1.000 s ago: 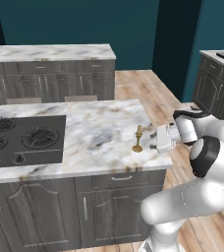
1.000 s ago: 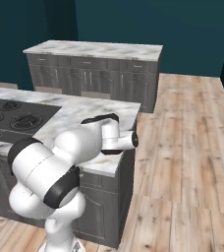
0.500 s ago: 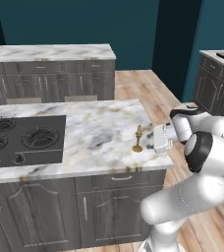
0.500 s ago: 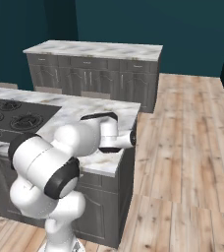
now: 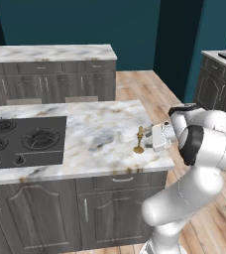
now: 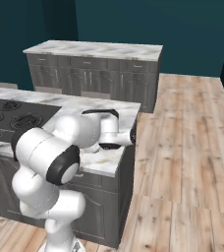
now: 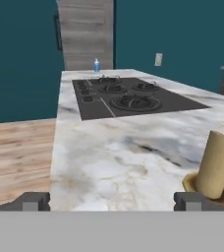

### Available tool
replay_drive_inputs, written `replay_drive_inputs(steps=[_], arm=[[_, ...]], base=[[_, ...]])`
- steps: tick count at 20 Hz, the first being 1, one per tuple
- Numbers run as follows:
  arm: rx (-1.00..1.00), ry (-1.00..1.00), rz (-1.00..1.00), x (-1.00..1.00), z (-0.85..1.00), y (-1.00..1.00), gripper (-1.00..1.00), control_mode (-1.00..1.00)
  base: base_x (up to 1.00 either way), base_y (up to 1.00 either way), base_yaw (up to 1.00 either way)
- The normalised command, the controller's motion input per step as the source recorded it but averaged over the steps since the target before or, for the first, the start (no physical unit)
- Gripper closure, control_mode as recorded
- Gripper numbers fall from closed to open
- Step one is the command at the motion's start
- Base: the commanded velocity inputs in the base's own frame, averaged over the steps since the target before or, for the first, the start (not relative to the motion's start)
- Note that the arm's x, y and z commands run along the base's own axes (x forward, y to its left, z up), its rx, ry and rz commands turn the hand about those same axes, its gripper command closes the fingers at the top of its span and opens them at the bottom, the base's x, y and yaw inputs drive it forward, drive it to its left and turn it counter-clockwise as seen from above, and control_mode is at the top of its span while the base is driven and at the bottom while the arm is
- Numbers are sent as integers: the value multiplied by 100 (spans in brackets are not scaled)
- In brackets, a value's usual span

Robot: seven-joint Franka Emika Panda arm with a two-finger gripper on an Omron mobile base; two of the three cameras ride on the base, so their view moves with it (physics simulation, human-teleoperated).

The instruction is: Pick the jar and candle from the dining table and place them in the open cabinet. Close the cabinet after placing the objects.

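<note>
Standing upright on the dining table [image 5: 95,129], the pale-yellow, brass-based candle [image 7: 214,170] faces the spread tool [image 7: 111,201].

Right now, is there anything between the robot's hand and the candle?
No. In the left base view the open gripper sits beside the candle, with just bare marble of the dining table between them.

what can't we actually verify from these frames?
- Gripper in the right base view: hidden behind the arm's own links.
- Candle base in the hand view: the holder's foot is cut off at the bottom, with the right fingertip in front of it.
- Blue bottle at the far end of the dining table, hand view: too small to identify.
- Gas cooktop in the left base view: cut off by the left edge.
</note>
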Motion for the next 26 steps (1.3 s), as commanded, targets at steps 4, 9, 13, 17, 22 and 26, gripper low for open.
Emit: replay_drive_inputs(steps=[4,9,13,17,22,26], arm=[[2,0,3,17,-1,0,-100,-100],[2,0,3,15,-12,0,-100,-100],[0,0,1,13,-20,-4,-100,-100],[1,0,0,27,-13,-10,-100,-100],[0,0,0,29,-5,-5,-100,-100],[1,0,0,42,-9,0,-100,-100]], base=[[0,0,0],[0,0,0],[0,0,0],[0,0,0],[0,0,0],[0,0,0]])
